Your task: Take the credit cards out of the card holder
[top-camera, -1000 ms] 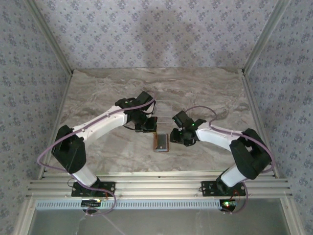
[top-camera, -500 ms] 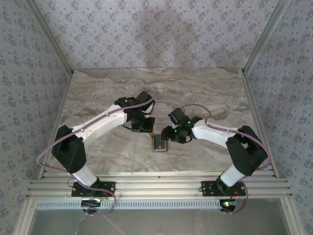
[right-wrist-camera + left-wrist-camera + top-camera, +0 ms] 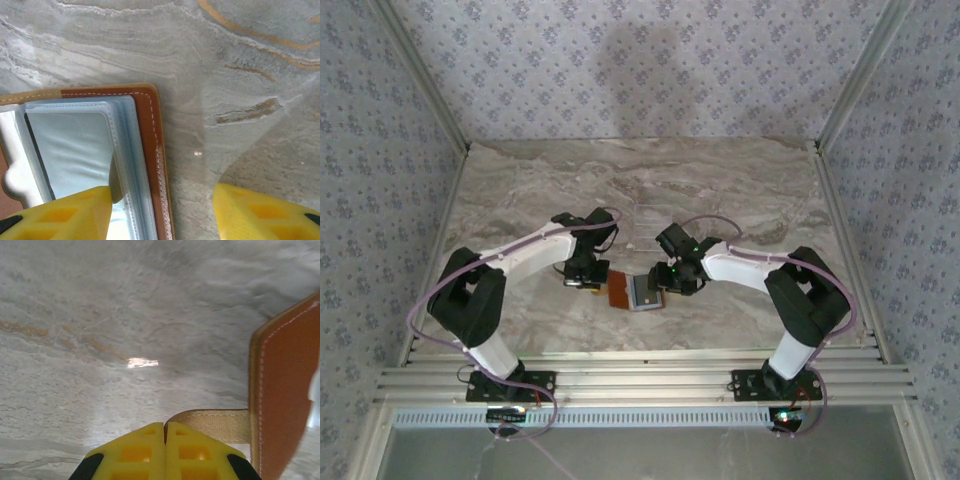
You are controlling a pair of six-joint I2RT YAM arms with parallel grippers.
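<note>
The card holder (image 3: 636, 292) lies open on the marble table, its orange leather flap (image 3: 618, 291) to the left and its pale blue-grey lining (image 3: 75, 140) facing up. My left gripper (image 3: 586, 281) is shut on the holder's tan strap (image 3: 215, 425), which runs from between the yellow fingertips (image 3: 165, 424) to the orange flap (image 3: 285, 400). My right gripper (image 3: 661, 279) hangs open over the holder's right edge (image 3: 150, 145). One finger (image 3: 65, 212) is above the lining, the other (image 3: 260, 210) above bare table. The credit cards are hidden in the pockets.
A clear plastic sheet (image 3: 270, 150) lies flat on the table just right of and behind the card holder. The marble top (image 3: 520, 190) ends at patterned walls on three sides, with an aluminium rail (image 3: 640, 380) at the near edge.
The card holder, folded before, now lies open. My left gripper drew its flap left and toward the near edge. My right gripper moved left over the holder and opened wider.
</note>
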